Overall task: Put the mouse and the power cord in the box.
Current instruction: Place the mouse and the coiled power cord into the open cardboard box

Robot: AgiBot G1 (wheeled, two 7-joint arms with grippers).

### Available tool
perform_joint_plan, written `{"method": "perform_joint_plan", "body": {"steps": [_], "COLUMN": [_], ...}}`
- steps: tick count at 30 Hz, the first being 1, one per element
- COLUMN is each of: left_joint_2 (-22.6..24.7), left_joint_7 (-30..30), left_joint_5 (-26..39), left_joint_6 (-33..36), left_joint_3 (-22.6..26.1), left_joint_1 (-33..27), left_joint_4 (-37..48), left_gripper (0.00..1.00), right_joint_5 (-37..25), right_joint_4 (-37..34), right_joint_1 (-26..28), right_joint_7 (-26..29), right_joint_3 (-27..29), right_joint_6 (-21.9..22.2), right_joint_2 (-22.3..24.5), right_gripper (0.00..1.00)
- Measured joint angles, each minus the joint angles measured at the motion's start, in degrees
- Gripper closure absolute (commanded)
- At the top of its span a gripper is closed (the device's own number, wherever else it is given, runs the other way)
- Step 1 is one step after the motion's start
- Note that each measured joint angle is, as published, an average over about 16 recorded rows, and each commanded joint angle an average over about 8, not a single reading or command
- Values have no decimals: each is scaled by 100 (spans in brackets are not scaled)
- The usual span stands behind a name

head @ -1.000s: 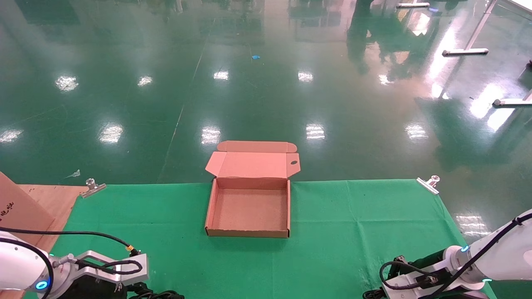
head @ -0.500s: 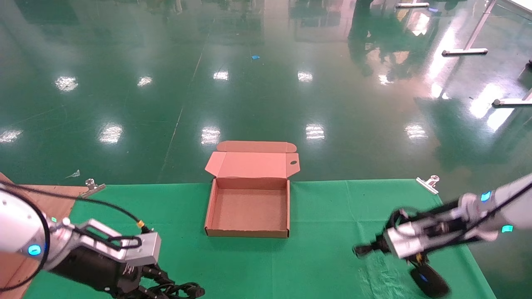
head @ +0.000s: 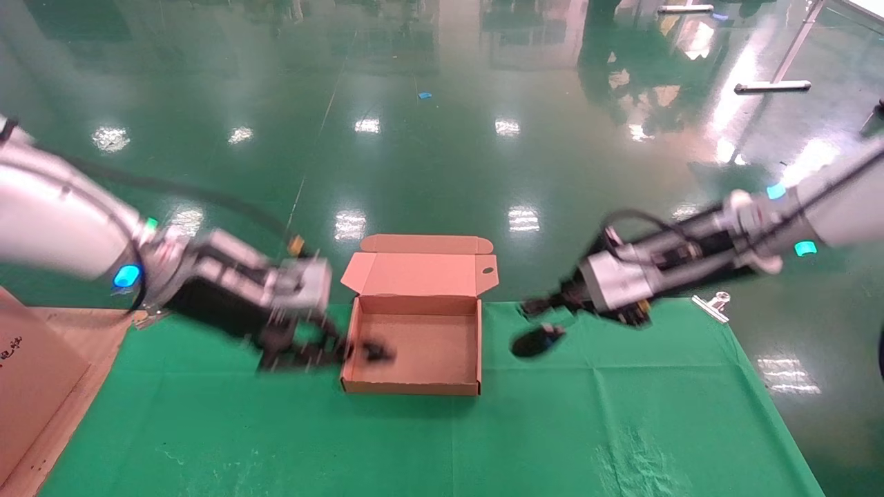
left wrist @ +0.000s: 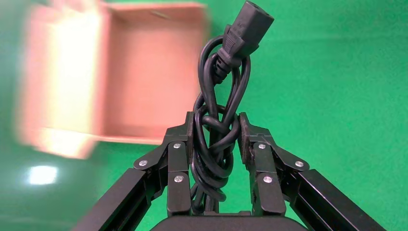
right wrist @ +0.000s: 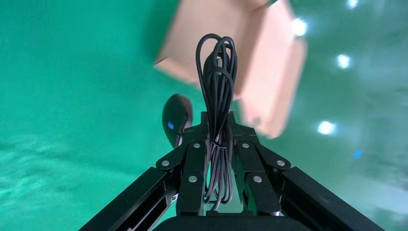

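The brown box [head: 413, 387] lies open on the green cloth, lid folded back, its inside bare. My left gripper [head: 312, 345] hovers just left of the box and is shut on the looped black power cord [head: 373, 352]. The cord's plug end reaches over the box's left wall. In the left wrist view the power cord [left wrist: 219, 120] is pinched in my left gripper [left wrist: 215, 121]. My right gripper [head: 537, 305] hangs just right of the box. It is shut on the thin coiled cable [right wrist: 216, 72] of the black mouse [head: 533, 342], which dangles below it.
A metal clip [head: 711, 304] pins the cloth at the back right corner. A large cardboard sheet [head: 31, 373] leans at the table's left edge. Beyond the table's back edge lies glossy green floor [head: 442, 138]. Bare cloth [head: 442, 449] spreads in front of the box.
Both arms rose from the table's front corners and swung inward to the box's sides. The left carried the power cord and the right lifted the mouse by its cable.
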Motion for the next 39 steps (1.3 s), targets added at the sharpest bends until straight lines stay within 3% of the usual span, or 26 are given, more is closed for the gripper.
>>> {"method": "perform_joint_plan", "body": {"steps": [11, 21, 28, 39], "left_joint_2": [432, 489, 538, 607], "left_joint_7": [5, 107, 290, 234], "left_joint_5": [-42, -115, -125, -546], "left_joint_6": [-901, -1200, -1943, -3599], "left_joint_3": [-39, -43, 23, 176], "left_joint_1": [-343, -174, 305, 1525], "left_joint_4": [-112, -217, -484, -1295], "left_gripper": [100, 100, 100, 100], "right_joint_5": [-20, 7, 86, 188], "right_joint_4": [251, 468, 470, 215], "right_joint_1": [280, 188, 192, 142], "right_joint_7": [273, 398, 395, 156], "right_joint_3": [-47, -123, -127, -88], "right_joint_6": [133, 170, 142, 97], "right_joint_2": [-580, -661, -600, -427], "right_gripper": [100, 100, 100, 100]}}
